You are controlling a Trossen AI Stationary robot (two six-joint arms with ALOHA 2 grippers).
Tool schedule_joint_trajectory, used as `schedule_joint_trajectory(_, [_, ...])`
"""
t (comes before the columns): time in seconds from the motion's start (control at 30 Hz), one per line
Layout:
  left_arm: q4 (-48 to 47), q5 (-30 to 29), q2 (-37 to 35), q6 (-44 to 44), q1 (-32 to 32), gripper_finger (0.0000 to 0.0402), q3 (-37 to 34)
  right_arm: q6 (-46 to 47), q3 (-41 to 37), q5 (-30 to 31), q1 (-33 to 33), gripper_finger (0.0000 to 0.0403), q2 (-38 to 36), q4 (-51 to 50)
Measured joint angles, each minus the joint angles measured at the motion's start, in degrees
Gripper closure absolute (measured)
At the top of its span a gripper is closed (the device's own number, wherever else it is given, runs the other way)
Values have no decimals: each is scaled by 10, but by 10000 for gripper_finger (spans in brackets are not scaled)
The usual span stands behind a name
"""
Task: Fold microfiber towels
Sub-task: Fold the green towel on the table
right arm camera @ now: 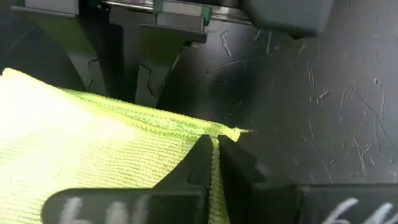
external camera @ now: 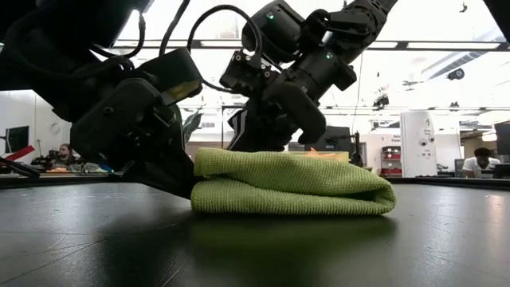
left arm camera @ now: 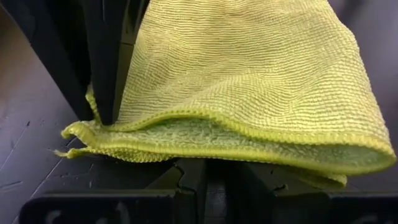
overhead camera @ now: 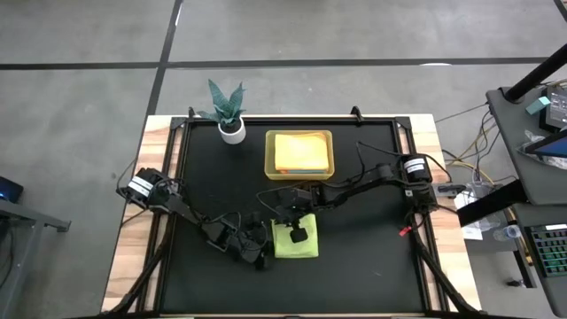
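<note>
Black table (overhead camera: 372, 257) bearing everything. Amber bin (overhead camera: 299, 154) sitting toward the far edge, orange-yellow towels (overhead camera: 299, 151) stacked inside; potted plant (overhead camera: 230, 113) standing beside it. Lime green towel (overhead camera: 295, 240) lying folded near the table's middle front. Left gripper (overhead camera: 260, 255) pressing at its left edge, fingers open. Right gripper (overhead camera: 297, 232) crowding over the towel's top, fingers clenched on a fold.

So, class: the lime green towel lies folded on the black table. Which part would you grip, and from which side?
Grip the lime green towel at its open hemmed edges, not the rounded fold. The layers lie loose there, so thin fingers can probably pinch them coming in low along the table. The right gripper is already shut on one corner.
</note>
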Motion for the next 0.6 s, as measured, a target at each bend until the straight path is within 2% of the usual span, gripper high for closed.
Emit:
schedule_joint_trajectory(0.13, [-5,3,0,-22,0,350,0,11,0,0,0,366,1,0])
schedule_joint_trajectory(0.27, [-22,11,-7,-55,0,350,2,20,1,0,-1,327,1,1])
schedule_joint_trajectory(0.37, [-46,40,-20,-68,1,344,2,21,3,0,-1,297,1,0])
schedule_joint_trajectory(0.47, [-81,63,-39,-82,1,324,2,27,6,0,-1,273,-4,-4])
schedule_joint_trajectory(0.6, [-121,82,-63,-82,0,279,1,28,13,0,-1,251,-24,-21])
